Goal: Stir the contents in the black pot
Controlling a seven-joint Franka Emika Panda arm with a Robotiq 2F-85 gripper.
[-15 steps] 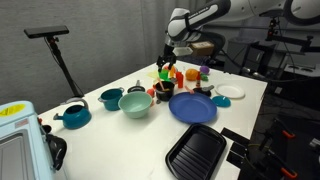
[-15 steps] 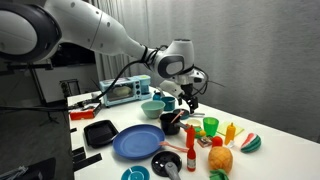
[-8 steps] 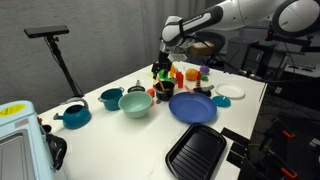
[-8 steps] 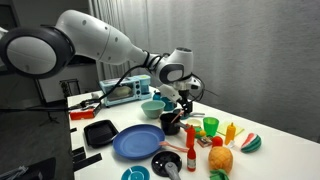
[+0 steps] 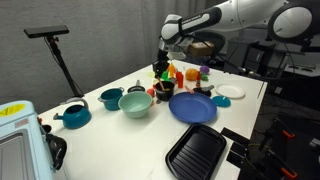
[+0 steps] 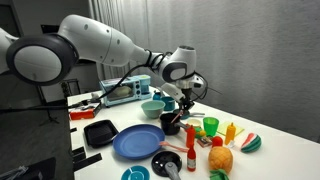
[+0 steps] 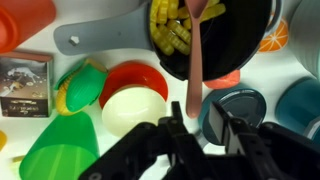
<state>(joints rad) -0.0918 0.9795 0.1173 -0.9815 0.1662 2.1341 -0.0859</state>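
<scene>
While the arm reaches over the far side of the crowded table (image 5: 120,135), we see the gripper (image 5: 163,67) sitting just above the black pot (image 5: 163,88) in both exterior views, and honestly the wrist view is the one that helps. There the black pot (image 7: 250,40) fills the top of the shot with yellow pieces (image 7: 170,25) piled inside, and a pink stick (image 7: 198,60) runs from that pile over the rim and down to the gripper (image 7: 200,118). The stick's lower end sits between the fingers (image 7: 176,128), which have come in fairly close around it, but we can't tell if they're really clamped on it or just beside it. Around the pot in that view we get a grey handle (image 7: 100,35), a red bowl (image 7: 140,78), a green cup (image 7: 60,150) and a teal pot (image 7: 300,100). In an exterior view the black pot (image 6: 171,122) stands just behind the blue plate (image 6: 137,143), with the black grill pan (image 6: 99,132) further along the table edge and a pale green bowl (image 6: 152,108) near the pot.
</scene>
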